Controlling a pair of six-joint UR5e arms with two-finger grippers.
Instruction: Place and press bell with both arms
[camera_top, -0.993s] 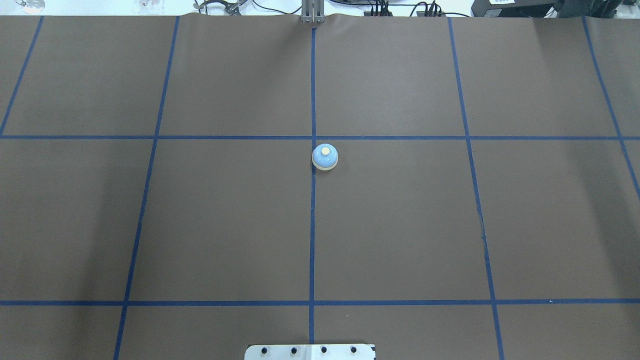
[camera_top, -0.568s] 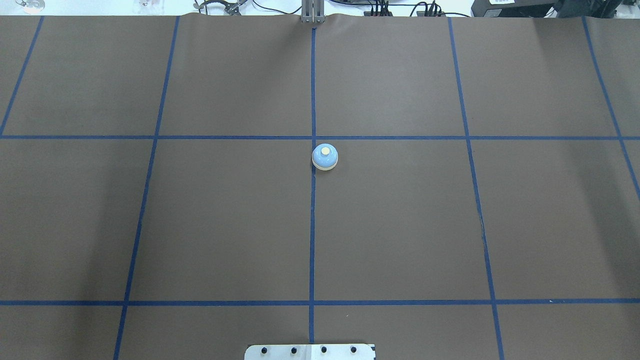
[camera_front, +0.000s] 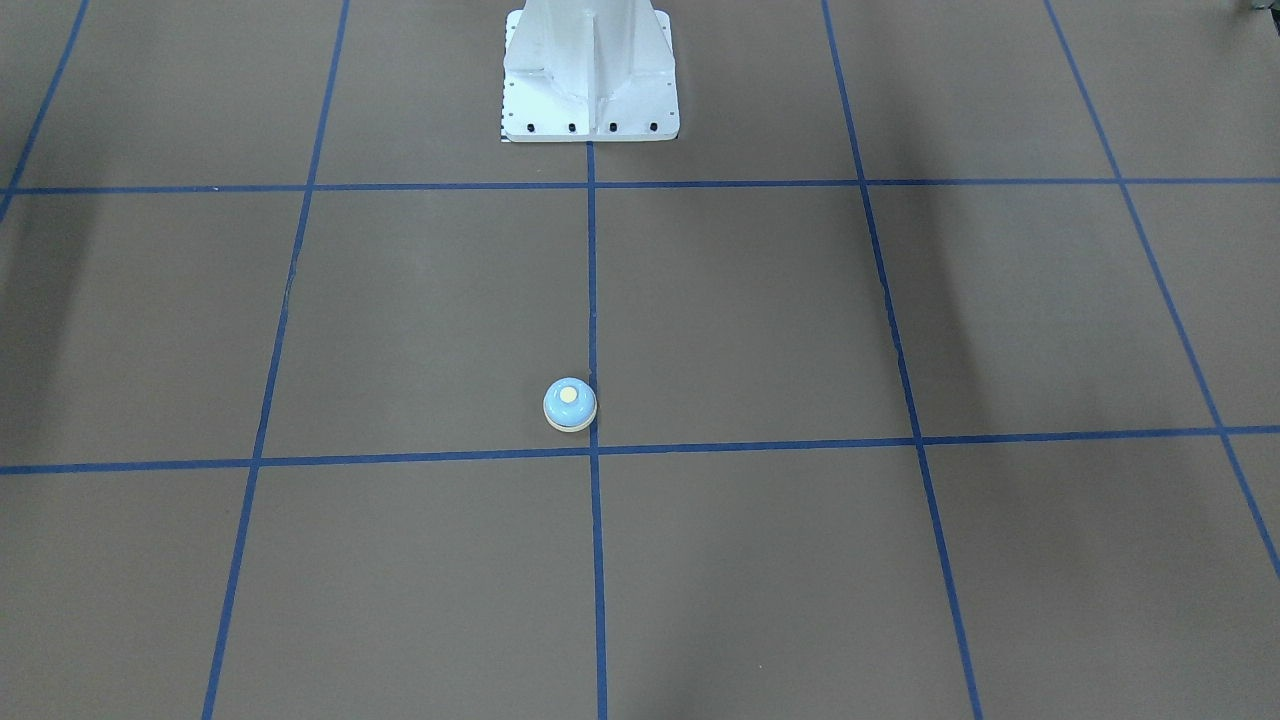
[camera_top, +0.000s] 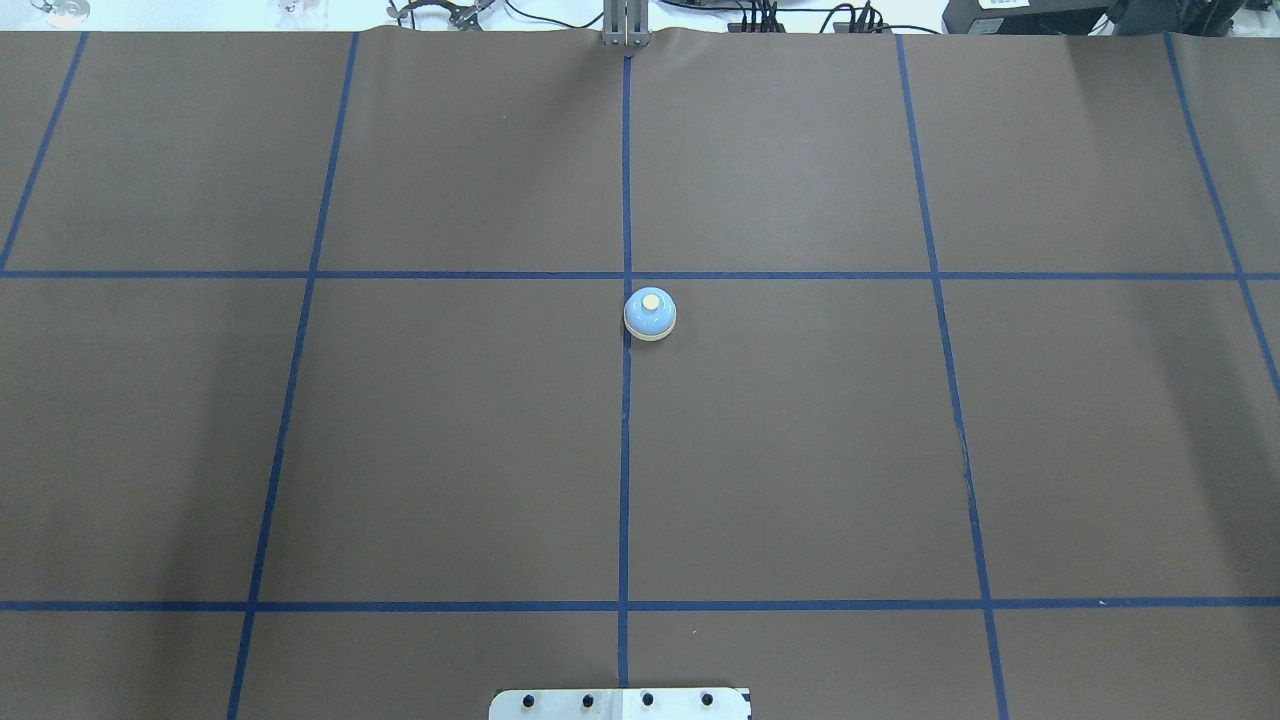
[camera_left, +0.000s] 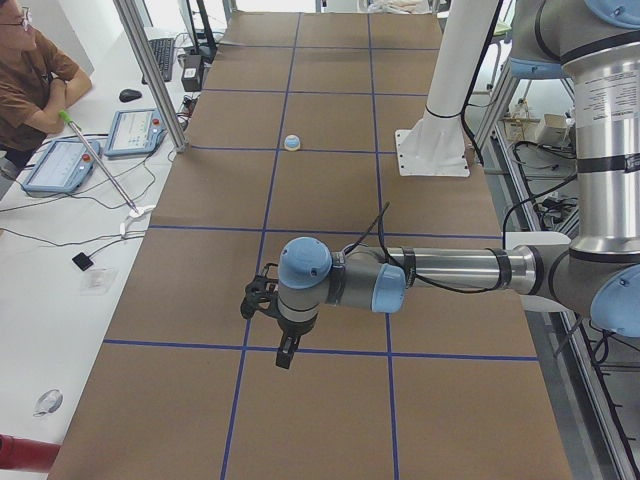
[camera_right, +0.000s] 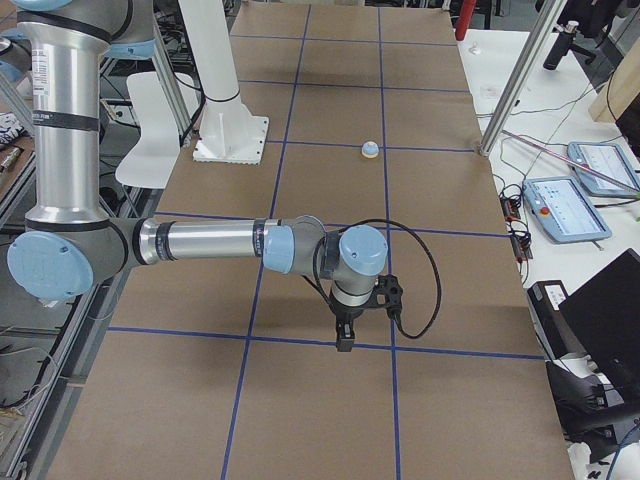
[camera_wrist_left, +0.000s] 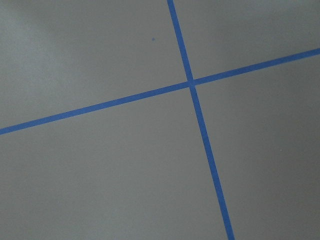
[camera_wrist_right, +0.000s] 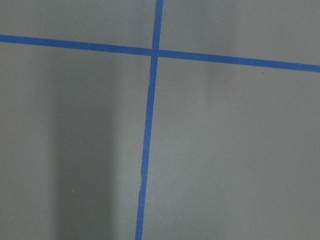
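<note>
Bell (camera_top: 650, 315) sits upright near the middle of the counter (camera_top: 450, 450), cream button up. Its base edge is on the centre blue tape line (camera_top: 626, 450), and it's nearer the operators' edge than the white pedestal (camera_front: 590, 80) at the robot-side edge. L arm (camera_left: 420, 275) reaches out level over the counter's left end. The left gripper (camera_left: 284, 358) hangs pointing down above the surface near a tape crossing, well apart from the bell. R arm (camera_right: 210, 243) does the same at the right end, with the right gripper (camera_right: 344, 340) pointing down by a tape line. I only get both grippers from the side cams, so can't tell if either is open or closed. Wrist cams show just brown surface and tape crossings.
</note>
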